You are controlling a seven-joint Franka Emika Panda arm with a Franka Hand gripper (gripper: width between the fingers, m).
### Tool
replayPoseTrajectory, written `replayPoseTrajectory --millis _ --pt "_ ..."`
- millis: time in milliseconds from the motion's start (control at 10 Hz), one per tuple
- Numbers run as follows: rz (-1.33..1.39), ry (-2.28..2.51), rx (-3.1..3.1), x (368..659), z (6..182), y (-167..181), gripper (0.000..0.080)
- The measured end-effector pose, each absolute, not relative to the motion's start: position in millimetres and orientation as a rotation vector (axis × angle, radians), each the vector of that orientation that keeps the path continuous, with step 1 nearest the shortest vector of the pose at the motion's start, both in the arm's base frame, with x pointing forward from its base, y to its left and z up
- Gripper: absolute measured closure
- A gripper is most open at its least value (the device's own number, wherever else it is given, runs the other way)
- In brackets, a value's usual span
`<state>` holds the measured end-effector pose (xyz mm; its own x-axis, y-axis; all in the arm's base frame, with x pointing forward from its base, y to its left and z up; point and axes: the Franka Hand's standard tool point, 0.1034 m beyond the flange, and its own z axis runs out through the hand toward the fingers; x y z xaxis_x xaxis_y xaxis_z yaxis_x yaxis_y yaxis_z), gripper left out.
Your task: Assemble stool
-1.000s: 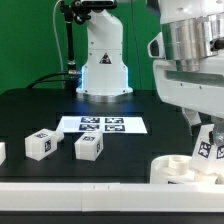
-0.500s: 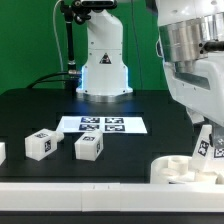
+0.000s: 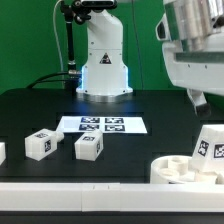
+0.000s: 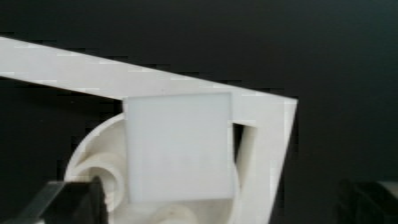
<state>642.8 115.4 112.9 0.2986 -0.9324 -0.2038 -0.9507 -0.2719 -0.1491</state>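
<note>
- One planted leg (image 3: 208, 146) stands upright in a socket of the round seat (image 3: 178, 170), at the exterior view's lower right, with its long axis pointing up toward the gripper (image 3: 198, 98)
- Directly over that leg hangs the gripper, apart from it; the jaws look spread and pinch nothing, and in the wrist view the leg's sides are bare
- Behind the seat in the wrist view, a corner of the border rail (image 4: 107, 65) hems it in, so the seat sits in the corner of the table (image 3: 160, 110)
- Two spare legs lie well apart from the gripper, toward the exterior view's left: the nearer loose leg (image 3: 90, 146), then the farther loose leg (image 3: 40, 143), both in front of the marker board (image 3: 100, 125)
- My judgement is that the next fetch turns on this gap: a low reach leftward across the table, to the nearer loose leg first
</note>
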Motion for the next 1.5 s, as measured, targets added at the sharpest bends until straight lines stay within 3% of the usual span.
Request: replayPoseTrajectory --millis 1200,1500 --pt "-0.102 0.381 -2.923 641.7 110.5 117.1 0.015" --pt "-0.206 -0.205 -3.028 643.8 114.7 118.2 0.015"
